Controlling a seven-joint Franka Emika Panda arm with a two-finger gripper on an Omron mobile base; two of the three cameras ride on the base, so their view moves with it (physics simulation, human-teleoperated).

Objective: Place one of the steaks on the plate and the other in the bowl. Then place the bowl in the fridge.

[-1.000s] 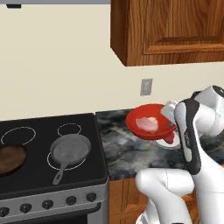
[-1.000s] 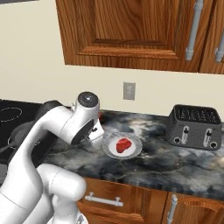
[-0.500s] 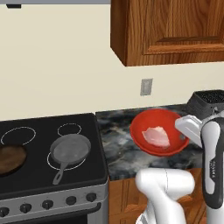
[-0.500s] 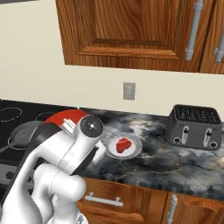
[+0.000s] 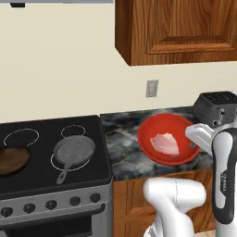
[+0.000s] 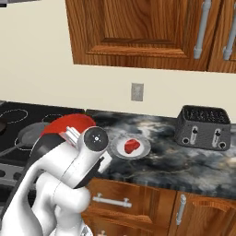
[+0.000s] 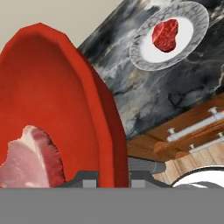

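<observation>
Red bowl [image 5: 159, 134] is lifted, tilted, containing pale pink steak [image 5: 165, 144]; bright red steak [image 6: 132, 145] lies on the plate [image 6: 143, 150].

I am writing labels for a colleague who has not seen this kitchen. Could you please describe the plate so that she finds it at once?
Start at the dark marbled counter, between the stove and the black toaster. The plate lies there, below the wall outlet, near the front edge. It is small, white and grey-rimmed, carries one bright red steak, and lies flat, unlike the red bowl.

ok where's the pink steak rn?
In the red bowl, pink steak lying inside it, gripper clamped on the rim; the left base view shows it between stove and toaster.
</observation>
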